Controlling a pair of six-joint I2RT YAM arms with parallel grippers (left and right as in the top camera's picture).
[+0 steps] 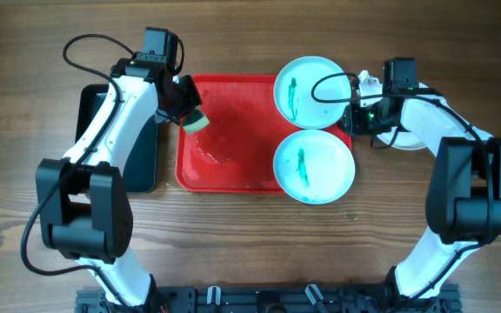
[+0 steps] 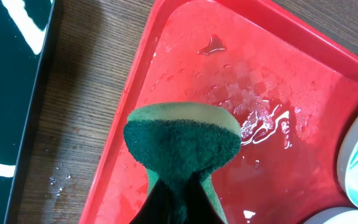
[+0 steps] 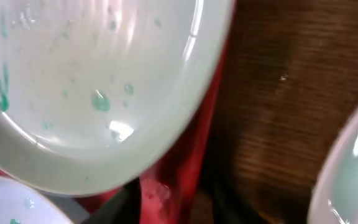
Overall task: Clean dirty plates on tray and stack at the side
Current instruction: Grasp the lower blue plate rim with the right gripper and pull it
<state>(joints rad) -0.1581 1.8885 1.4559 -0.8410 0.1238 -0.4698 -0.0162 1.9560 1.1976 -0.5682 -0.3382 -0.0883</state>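
Note:
Two pale turquoise plates with teal smears lie at the right end of the red tray [image 1: 233,148]: one at the back [image 1: 307,87], one in front [image 1: 314,167]. A white plate [image 1: 411,139] rests on the table to the right, partly under my right arm. My left gripper [image 1: 188,111] is shut on a green sponge [image 1: 197,121] above the tray's wet left part [image 2: 278,81]; the sponge [image 2: 182,140] hides its fingertips [image 2: 179,186]. My right gripper [image 1: 353,117] stands open at the back plate's right rim [image 3: 92,81], its dark fingers [image 3: 123,205] either side of the tray's rim [image 3: 191,162].
A dark green tray [image 1: 142,161] lies on the table left of the red one, under my left arm. Water puddles [image 2: 263,121] shine on the red tray's floor. Bare wood [image 3: 278,93] separates the tray's rim from the white plate [image 3: 353,174].

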